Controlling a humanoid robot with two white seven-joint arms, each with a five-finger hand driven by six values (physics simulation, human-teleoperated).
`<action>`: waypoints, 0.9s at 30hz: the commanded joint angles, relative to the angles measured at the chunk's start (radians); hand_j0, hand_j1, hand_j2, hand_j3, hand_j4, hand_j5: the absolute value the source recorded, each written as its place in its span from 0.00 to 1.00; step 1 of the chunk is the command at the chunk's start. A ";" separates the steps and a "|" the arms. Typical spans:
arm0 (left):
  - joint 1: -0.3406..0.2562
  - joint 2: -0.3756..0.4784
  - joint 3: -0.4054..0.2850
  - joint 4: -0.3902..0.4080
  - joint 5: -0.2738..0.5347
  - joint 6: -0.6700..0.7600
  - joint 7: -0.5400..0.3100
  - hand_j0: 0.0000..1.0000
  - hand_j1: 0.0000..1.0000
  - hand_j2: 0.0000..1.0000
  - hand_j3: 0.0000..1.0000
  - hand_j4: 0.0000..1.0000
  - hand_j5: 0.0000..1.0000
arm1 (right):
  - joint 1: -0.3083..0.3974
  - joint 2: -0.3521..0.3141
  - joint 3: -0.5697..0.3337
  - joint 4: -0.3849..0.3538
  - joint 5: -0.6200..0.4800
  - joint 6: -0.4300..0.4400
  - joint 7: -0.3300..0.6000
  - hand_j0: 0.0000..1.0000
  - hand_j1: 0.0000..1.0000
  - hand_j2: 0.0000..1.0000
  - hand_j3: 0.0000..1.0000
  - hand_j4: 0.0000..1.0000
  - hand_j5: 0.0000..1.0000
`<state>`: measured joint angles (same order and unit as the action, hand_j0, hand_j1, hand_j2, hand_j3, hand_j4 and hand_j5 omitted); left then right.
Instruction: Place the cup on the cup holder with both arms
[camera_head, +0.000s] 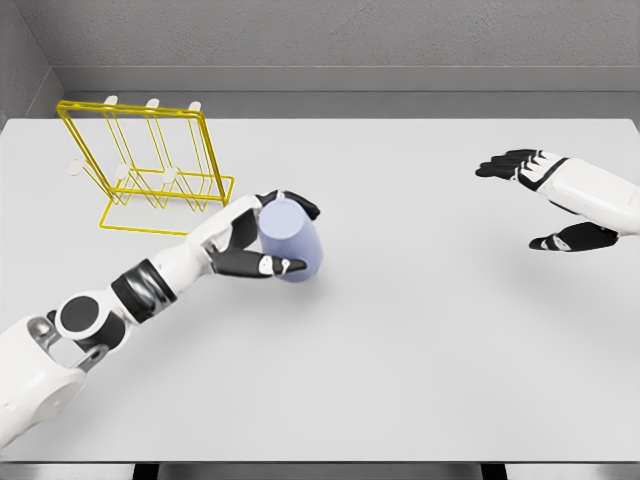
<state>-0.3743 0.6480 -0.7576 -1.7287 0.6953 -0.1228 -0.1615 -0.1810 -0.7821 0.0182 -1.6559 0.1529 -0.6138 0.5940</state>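
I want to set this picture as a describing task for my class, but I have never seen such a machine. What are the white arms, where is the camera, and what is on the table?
This is a simulator's render, seen from a camera on a humanoid robot's head, looking down at a pale grey table. The white arms are the robot's own, each ending in a five-finger hand with black fingers. The left hand is wrapped around a lavender cylindrical cup, holding it near the table's middle. Behind it, at the far left, stands a yellow wire cup holder with white-tipped pegs. The right hand is at the right edge, fingers spread, holding nothing.
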 joint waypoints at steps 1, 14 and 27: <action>0.000 0.038 0.027 -0.028 0.016 0.000 0.000 0.61 0.61 0.61 0.61 0.61 0.61 | 0.000 -0.002 0.000 -0.007 -0.007 0.003 0.000 1.00 1.00 1.00 1.00 1.00 1.00; -0.025 0.130 0.126 -0.052 0.066 0.000 0.000 0.61 0.61 0.61 0.61 0.61 0.61 | 0.006 -0.002 -0.001 -0.009 -0.009 0.003 0.000 1.00 1.00 1.00 1.00 1.00 1.00; -0.034 0.193 0.185 -0.043 0.108 0.000 0.000 0.62 0.62 0.62 0.62 0.62 0.62 | 0.006 -0.002 -0.001 -0.009 -0.009 0.003 0.000 1.00 1.00 1.00 1.00 1.00 1.00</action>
<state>-0.4080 0.8285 -0.5829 -1.7747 0.7934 -0.1234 -0.1608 -0.1749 -0.7828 0.0169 -1.6645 0.1515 -0.6138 0.5942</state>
